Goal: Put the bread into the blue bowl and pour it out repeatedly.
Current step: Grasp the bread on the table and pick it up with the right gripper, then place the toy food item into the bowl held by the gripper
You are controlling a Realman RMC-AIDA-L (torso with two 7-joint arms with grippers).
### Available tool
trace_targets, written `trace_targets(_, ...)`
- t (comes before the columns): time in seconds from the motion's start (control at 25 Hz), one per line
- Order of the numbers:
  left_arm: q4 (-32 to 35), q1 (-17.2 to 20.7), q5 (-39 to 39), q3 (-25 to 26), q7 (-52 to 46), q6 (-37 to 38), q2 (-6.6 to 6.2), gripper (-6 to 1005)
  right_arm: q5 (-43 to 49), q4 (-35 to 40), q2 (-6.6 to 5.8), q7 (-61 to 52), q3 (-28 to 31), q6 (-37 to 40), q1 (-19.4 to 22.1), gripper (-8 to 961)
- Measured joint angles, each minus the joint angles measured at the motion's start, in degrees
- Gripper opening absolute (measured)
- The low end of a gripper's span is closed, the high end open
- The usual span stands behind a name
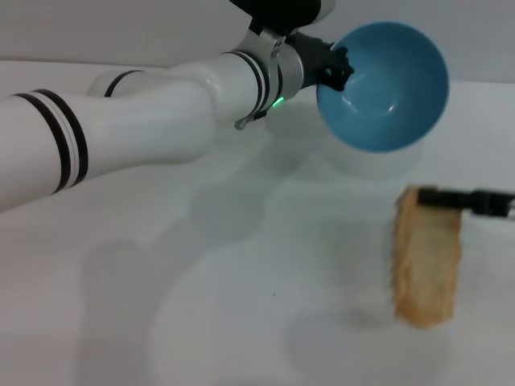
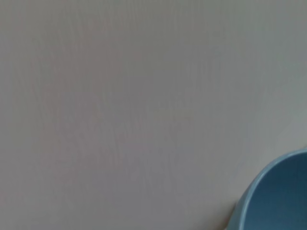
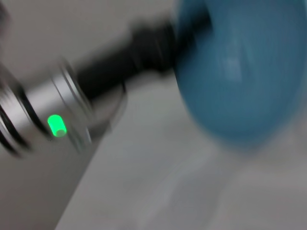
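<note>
The left arm [image 1: 145, 121] reaches across the white table [image 1: 241, 305] from the near left toward the far right, its black left gripper [image 1: 334, 68] clamped on the rim of the blue bowl [image 1: 386, 84], which it holds lifted and tipped on its side so the empty inside faces the head camera. The bread [image 1: 426, 257] is held up off the table, below and nearer than the bowl, tan underside up, well apart from it. At the loaf's far end the right gripper [image 1: 451, 198] comes in from the right edge, its dark fingers [image 1: 441, 197] holding that end. The left wrist view gives only bare tabletop and 1 curved slice of the bowl's [image 2: 278, 196] rim and inside in a corner, no fingers at all. The right wrist view, smeared, shows the bowl's open inside, with the left gripper's black body [image 3: 139, 55] and the wrist's green light [image 3: 56, 125].
</note>
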State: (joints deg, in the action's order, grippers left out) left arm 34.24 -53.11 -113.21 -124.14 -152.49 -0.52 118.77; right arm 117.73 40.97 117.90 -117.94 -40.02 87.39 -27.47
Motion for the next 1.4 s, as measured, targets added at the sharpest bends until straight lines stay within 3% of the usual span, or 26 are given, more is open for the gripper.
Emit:
trace_targets(0.24, 0.3, -0.7, 0.0, 0.6, 0.0, 6.3, 0.09, -1, -0.9, 9.8, -1.11, 0.1, 6.3, 1.4, -0.3, 159)
trace_targets(0.4, 0.4, -2.3, 0.0, 1.8, 0.0, 12.5, 0.15, -1, -1.4, 10.9, -1.72, 1.1, 9.2, 1.5, -1.9, 156)
trace_targets(0.64, 1.9, -3.7, 0.0, 2.4, -1.2, 19.3, 0.26, -2, -2.3, 10.6, -1.46, 1.6, 9.8, -0.5, -3.6, 151)
trace_targets(0.76, 2.8, -3.8, 0.0, 2.3, -1.3, 20.9, 0.22, -2, -5.1, 9.1, -1.16, 3.1, 10.0, -3.7, -4.0, 149)
trace_targets(1.04, 5.1, -2.4, 0.2, 2.0, -1.8, 22.1, 0.27, -1, -11.2, -1.9, -1.26, 9.4, 8.7, -8.1, -6.2, 142)
trace_targets(1.4, 5.0, -2.0, 0.5, 2.0, -2.1, 21.9, 0.32, -1, -10.1, -3.9, -0.55, 9.3, 5.6, -12.5, -5.4, 149)
